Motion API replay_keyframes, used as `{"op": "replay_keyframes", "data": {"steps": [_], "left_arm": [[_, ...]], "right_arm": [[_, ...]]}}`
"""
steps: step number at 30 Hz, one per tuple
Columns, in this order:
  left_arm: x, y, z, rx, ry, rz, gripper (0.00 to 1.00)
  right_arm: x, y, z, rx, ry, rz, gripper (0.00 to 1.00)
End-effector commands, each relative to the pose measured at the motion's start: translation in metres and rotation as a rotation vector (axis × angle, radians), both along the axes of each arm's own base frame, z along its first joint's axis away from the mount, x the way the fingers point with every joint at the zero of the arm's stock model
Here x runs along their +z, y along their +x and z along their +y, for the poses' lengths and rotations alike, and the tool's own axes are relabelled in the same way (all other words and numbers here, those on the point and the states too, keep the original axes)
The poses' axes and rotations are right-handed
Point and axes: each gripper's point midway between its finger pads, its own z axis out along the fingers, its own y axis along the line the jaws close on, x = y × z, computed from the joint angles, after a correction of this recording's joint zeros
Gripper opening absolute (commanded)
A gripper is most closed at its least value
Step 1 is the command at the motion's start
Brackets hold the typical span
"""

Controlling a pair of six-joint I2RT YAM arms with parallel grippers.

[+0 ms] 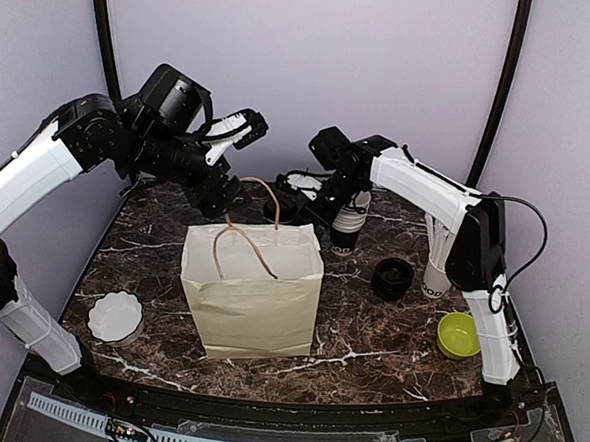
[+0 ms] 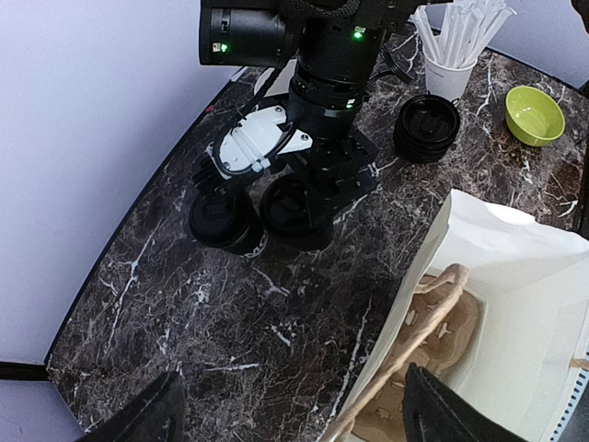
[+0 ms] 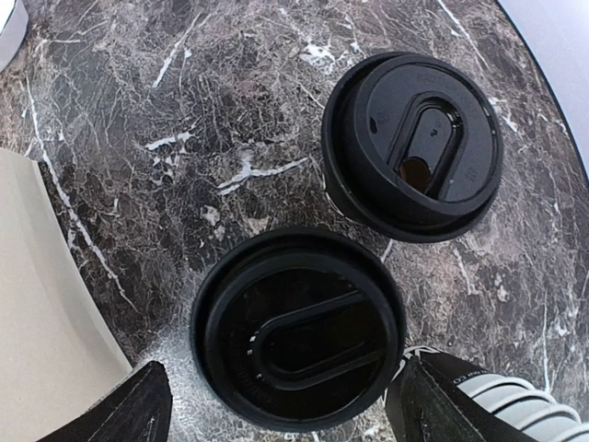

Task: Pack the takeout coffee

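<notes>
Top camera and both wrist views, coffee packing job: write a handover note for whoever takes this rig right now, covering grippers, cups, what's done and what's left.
Left gripper: open, empty, raised behind the paper bag.
Right gripper: open, over the near cup, not gripping it.
Cups: near cup and far cup, both lidded, stand on the table behind the bag.
Done: bag stands open, cardboard carrier inside; no cup seen in it.
Left: both cups go into the bag.

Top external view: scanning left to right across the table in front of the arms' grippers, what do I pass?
Left to right: white fluted dish → paper bag → stack of black lids → green bowl.
</notes>
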Motion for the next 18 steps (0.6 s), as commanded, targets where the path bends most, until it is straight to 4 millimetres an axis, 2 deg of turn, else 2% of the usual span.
{"op": "replay_keyframes", "data": {"steps": [1,11,14,18], "left_arm": [[0.006,-0.002,0.003,-0.005,0.0,0.002,0.84],[-0.004,-0.004,0.003,-0.008,0.005,0.013,0.84],[-0.004,-0.004,0.003,-0.008,0.004,0.013,0.84],[-0.005,-0.004,0.005,-0.003,0.006,0.005,0.84]], "right_arm": [[-0.011,-0.004,0.006,0.026,-0.007,0.032,0.88],[-0.043,-0.006,0.0,0.01,-0.08,0.075,0.91],[-0.04,-0.007,-0.002,0.001,-0.078,0.074,0.84],[-0.025,-0.008,-0.003,0.003,-0.055,0.052,0.74]]}}
